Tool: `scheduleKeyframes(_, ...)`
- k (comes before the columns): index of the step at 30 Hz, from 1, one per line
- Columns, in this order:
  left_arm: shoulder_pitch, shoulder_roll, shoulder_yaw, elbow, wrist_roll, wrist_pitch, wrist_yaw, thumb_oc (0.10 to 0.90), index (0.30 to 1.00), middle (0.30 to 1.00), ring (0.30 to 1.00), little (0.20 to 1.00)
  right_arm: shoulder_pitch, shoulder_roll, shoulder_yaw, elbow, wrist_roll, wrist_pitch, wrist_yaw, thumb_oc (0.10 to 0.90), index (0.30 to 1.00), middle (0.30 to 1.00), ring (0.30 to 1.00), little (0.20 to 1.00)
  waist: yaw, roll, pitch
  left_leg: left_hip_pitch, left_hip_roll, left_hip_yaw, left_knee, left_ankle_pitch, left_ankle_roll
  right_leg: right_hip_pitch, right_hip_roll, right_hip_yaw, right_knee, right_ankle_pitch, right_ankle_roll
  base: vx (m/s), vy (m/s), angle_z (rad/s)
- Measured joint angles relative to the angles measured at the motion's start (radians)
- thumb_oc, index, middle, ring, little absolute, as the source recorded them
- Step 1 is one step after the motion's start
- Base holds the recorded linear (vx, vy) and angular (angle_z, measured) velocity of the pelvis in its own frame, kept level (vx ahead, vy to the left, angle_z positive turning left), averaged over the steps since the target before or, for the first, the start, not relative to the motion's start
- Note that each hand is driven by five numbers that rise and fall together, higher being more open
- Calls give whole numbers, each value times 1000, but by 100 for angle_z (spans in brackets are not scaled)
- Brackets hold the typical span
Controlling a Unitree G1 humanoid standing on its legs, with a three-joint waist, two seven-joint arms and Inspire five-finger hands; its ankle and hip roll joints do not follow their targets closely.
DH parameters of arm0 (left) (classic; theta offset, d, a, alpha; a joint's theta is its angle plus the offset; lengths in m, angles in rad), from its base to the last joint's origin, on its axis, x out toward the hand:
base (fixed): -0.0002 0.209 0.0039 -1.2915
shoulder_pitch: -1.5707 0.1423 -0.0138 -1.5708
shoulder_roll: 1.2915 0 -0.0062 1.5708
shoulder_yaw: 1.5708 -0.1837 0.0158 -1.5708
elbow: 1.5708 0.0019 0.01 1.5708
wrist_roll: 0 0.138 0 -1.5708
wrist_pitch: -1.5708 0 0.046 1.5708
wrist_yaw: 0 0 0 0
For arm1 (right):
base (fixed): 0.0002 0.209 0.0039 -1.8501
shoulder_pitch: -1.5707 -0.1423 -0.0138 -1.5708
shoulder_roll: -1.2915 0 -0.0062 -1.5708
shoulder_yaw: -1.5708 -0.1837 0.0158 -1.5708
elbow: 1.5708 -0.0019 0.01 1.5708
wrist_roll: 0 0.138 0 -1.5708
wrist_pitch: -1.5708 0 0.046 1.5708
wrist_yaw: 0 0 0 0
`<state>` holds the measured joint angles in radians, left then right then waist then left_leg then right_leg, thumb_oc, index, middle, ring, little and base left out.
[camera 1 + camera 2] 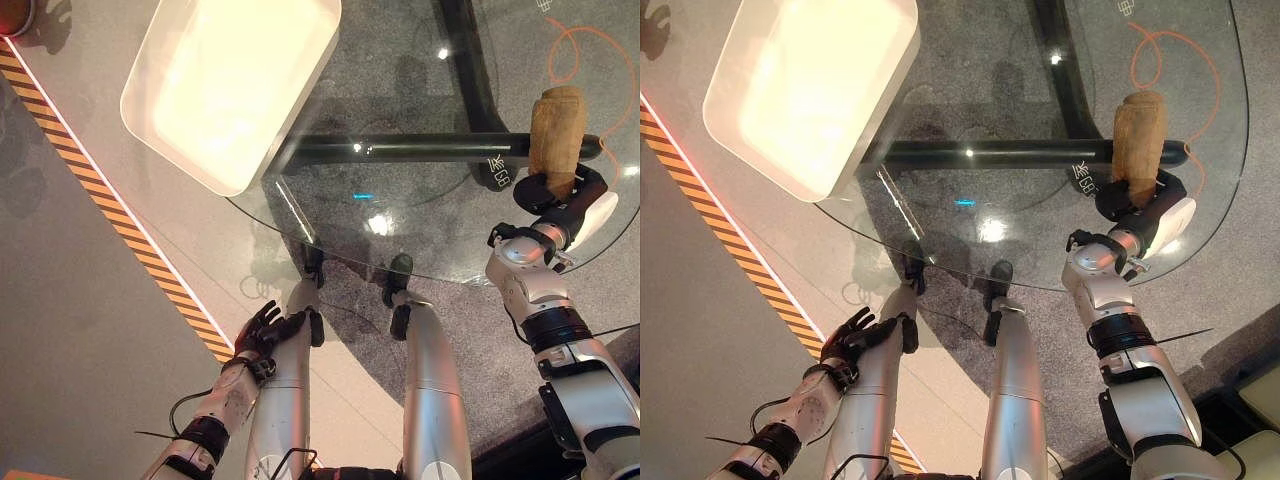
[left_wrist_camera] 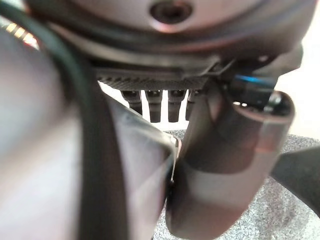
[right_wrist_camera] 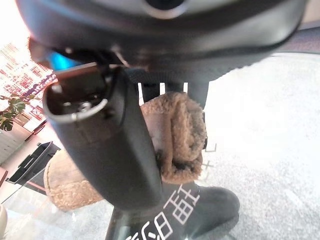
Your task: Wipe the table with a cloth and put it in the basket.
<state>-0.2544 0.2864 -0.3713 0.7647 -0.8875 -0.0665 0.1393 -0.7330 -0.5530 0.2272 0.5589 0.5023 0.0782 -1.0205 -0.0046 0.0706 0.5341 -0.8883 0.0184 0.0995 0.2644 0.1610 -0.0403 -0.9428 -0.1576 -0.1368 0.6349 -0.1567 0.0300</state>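
A brown fuzzy cloth (image 1: 557, 135) is held in a roll above the round glass table (image 1: 420, 100) near its right side. My right hand (image 1: 565, 195) is shut on the cloth's near end; in the right wrist view the cloth (image 3: 180, 135) is pinched between thumb and fingers. A white rectangular basket (image 1: 230, 80) stands empty on the table's far left part, overhanging the rim. My left hand (image 1: 258, 332) hangs low beside the table's near edge, open and holding nothing; its fingers (image 2: 155, 102) are straight in the left wrist view.
A black table-base bar (image 1: 400, 148) shows through the glass. A black-and-yellow hazard stripe (image 1: 110, 210) runs diagonally across the floor on the left. An orange looped line (image 1: 590, 50) marks the far right. Bare glass lies between basket and cloth.
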Motion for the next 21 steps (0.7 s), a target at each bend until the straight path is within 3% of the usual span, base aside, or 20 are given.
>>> scheduleKeyframes(12,-1,-10,14,1,1,-4,1,800,900,900,900,900,81,8,50,-238,-210,144,8,100,300,300,300,200,6,2,1,-5,-2,0,-4,0,0,-3,-1,0,-6,-1,0,7,32,0)
scheduleKeyframes(21,0,-23,41,12,9,-2,2,800,900,900,900,900,55,13,80,-269,-287,185,225,100,300,300,300,200,6,2,1,-6,-4,-1,-4,0,0,-4,-2,-2,2,-2,1,0,0,0)
